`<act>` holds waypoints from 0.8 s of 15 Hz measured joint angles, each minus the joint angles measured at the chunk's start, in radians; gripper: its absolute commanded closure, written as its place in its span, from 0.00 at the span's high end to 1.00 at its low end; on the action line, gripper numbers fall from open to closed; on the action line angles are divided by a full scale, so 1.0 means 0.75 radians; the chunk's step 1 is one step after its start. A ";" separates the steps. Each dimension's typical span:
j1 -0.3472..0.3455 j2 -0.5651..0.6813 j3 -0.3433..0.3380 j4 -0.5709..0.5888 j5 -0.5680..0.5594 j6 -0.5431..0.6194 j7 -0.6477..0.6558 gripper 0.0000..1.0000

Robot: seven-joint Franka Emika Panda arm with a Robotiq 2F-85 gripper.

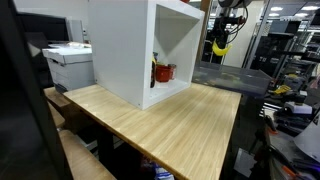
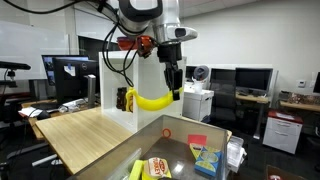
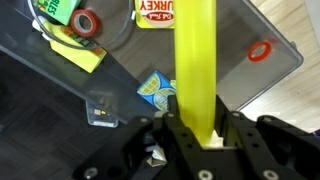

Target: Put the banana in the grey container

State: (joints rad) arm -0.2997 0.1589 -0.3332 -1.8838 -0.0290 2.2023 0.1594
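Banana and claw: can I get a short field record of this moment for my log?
banana: gripped at one end, off every surface
claw: shut on the banana
grey container: lies beneath the banana in the wrist view
container contents: red tape roll, blue packet, red ring, other small packets
wooden table: carries a big white box, open at the front
task state: banana not yet released into the container
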 measured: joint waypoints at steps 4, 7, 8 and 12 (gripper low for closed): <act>-0.008 0.056 -0.001 0.014 0.042 -0.003 0.014 0.11; -0.017 0.118 -0.001 0.021 0.089 -0.007 0.016 0.11; -0.019 0.128 -0.001 0.024 0.094 -0.008 0.017 0.11; -0.038 0.182 -0.002 0.060 0.115 -0.024 0.043 0.60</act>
State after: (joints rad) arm -0.3280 0.2951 -0.3347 -1.8384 0.0574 2.1846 0.1919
